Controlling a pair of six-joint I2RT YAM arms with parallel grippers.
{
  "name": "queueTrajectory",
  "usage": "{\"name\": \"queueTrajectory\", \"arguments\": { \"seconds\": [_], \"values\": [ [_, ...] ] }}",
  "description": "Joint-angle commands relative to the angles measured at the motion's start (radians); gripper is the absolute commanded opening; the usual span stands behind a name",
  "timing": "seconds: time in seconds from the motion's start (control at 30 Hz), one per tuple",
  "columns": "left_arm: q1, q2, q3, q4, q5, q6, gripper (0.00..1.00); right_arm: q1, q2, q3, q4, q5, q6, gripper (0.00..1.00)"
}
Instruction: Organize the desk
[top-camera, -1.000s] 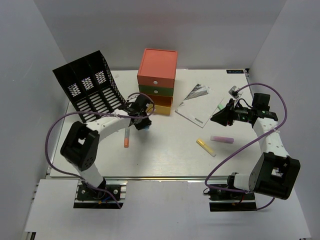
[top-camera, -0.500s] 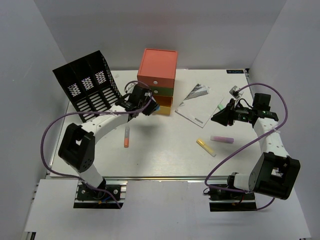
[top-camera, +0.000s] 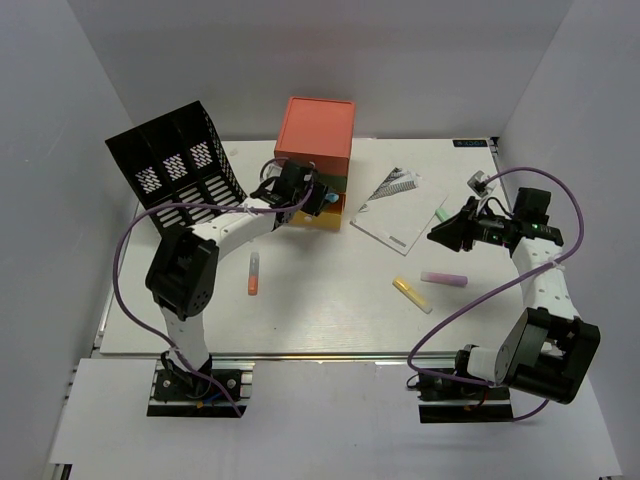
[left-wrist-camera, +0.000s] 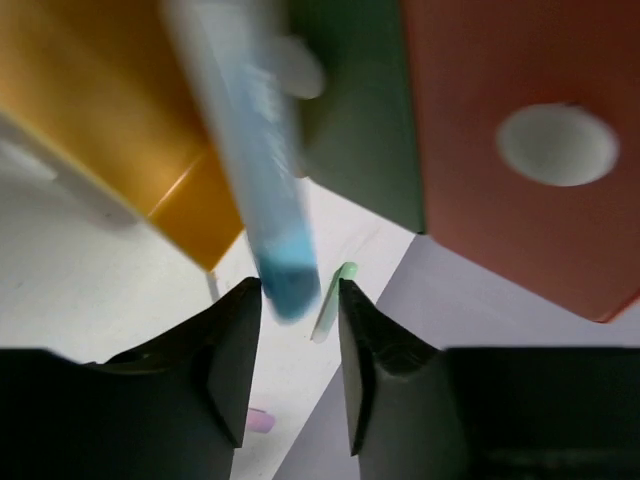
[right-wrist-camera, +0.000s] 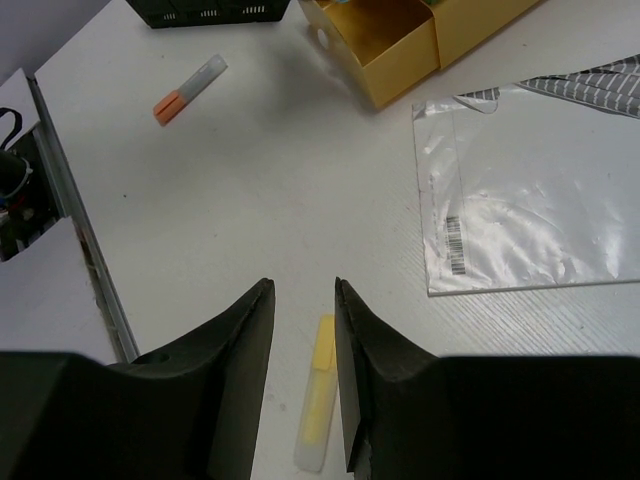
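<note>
White desk (top-camera: 330, 300), metal rail (top-camera: 330, 357), grey walls (top-camera: 420, 60)

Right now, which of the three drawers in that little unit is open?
The yellow bottom drawer: it is pulled out with its inside showing, while the green drawer and the orange drawer above it are closed.

The desk (top-camera: 330, 320) was plain white. The drawer unit (top-camera: 316, 135) ran orange on top, green in the middle and yellow below, with a white knob (left-wrist-camera: 556, 145). The file rack (top-camera: 180, 175) was black, patterned with slots and small holes. The markers were orange (top-camera: 253, 275), yellow (top-camera: 411, 294), pink (top-camera: 444, 278), pale green (top-camera: 441, 211) and blue (left-wrist-camera: 262, 180). The notebook (top-camera: 388, 208) showed black-and-white stripes, and the cables (top-camera: 465, 305) were purple.
</note>
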Motion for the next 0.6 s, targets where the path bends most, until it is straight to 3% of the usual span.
{"name": "queueTrajectory", "arguments": {
  "seconds": [0.0, 0.27, 0.4, 0.47, 0.57],
  "values": [
    [0.005, -0.014, 0.053, 0.014, -0.023, -0.017, 0.49, -0.011, -0.024, 0.017, -0.018, -0.040, -0.016, 0.37],
    [0.005, -0.051, -0.018, 0.066, 0.028, -0.008, 0.51, -0.017, -0.013, 0.019, -0.023, -0.045, -0.018, 0.37],
    [0.005, -0.130, -0.116, 0.200, 0.108, 0.082, 0.38, -0.012, -0.003, 0.035, -0.078, -0.042, -0.077, 0.38],
    [0.014, -0.217, -0.202, 0.265, 0.199, 0.195, 0.22, -0.002, 0.011, 0.055, -0.150, -0.016, -0.164, 0.40],
    [0.045, -0.371, -0.352, 0.328, 0.282, 0.394, 0.17, 0.029, 0.019, 0.081, -0.236, 0.105, -0.282, 0.46]
  ]
}}
